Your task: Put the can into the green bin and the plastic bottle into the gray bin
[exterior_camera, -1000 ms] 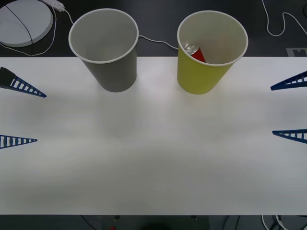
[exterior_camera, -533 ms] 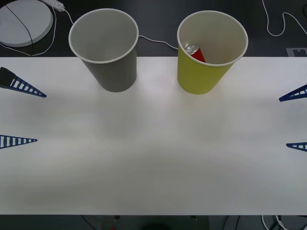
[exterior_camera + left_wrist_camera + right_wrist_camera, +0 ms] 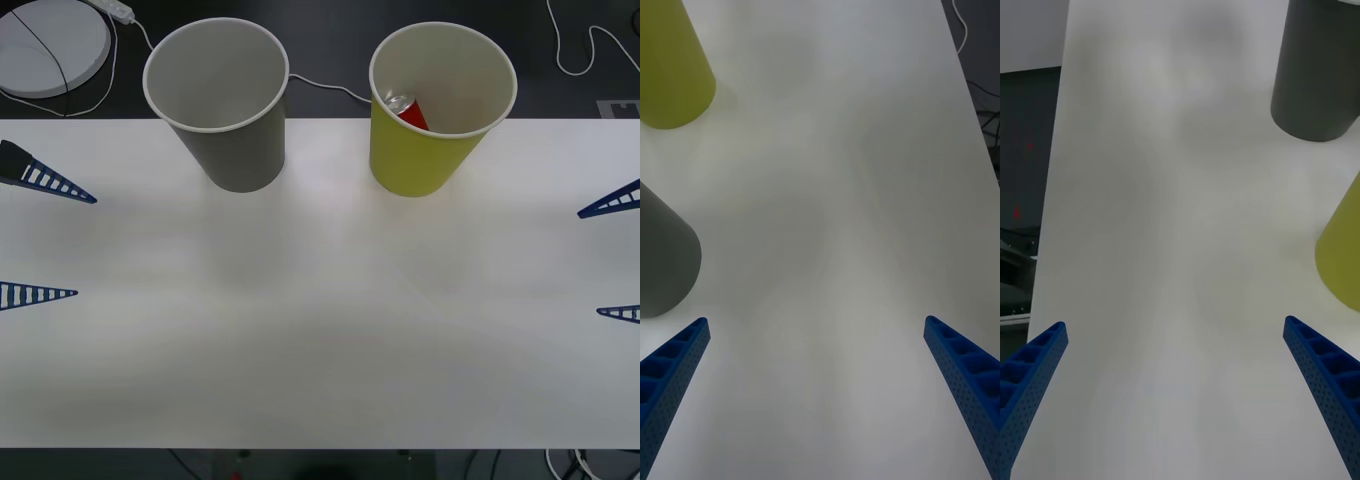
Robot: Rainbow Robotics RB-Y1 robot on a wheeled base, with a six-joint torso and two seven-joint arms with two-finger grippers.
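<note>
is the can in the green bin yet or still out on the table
In. The front view shows the can, red side and metal top, leaning against the inner wall of the green bin, below its white rim.

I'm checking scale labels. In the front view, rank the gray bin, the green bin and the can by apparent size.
1. gray bin and green bin: look alike, unranked.
2. can: far smallest, lying partly hidden inside the green bin.

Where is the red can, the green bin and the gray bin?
can (image 3: pixel 410 112), front view, its red side inside the green bin.
green bin (image 3: pixel 415 160), front view, its outer wall.
gray bin (image 3: pixel 245 155), front view, its outer wall.
</note>
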